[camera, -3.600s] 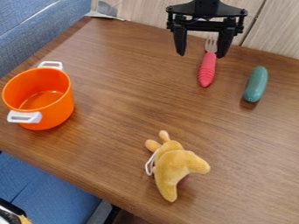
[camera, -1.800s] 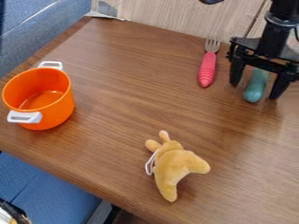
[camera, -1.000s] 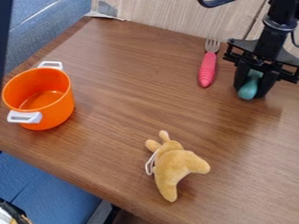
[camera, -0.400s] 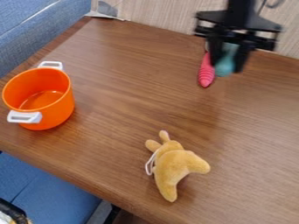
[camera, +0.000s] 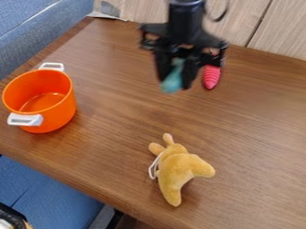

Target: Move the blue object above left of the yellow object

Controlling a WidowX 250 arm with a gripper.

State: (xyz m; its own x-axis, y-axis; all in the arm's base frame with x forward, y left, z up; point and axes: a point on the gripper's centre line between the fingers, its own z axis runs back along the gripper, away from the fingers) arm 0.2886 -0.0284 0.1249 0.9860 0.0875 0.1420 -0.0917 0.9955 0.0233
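Note:
My black gripper (camera: 174, 85) is over the upper middle of the table, shut on the blue-green object (camera: 172, 82). The object's rounded lower end pokes out below the fingers, and its upper part is partly hidden between them. Lower down in the view, the yellow plush toy (camera: 179, 171) lies on the wooden table with a white loop at its left side. The held object is up the view from the toy, at nearly the same distance across.
An orange pot (camera: 58, 109) with white handles stands at the table's left. The red fork handle (camera: 211, 77) lies just right of the gripper, its upper part hidden behind the gripper. A wooden panel borders the far edge, and blue seats lie beyond the left side.
The gripper moved right to the blue-green object, shut on it, and has carried it off its spot leftward past the fork. The plush toy and the pot stayed where they were.

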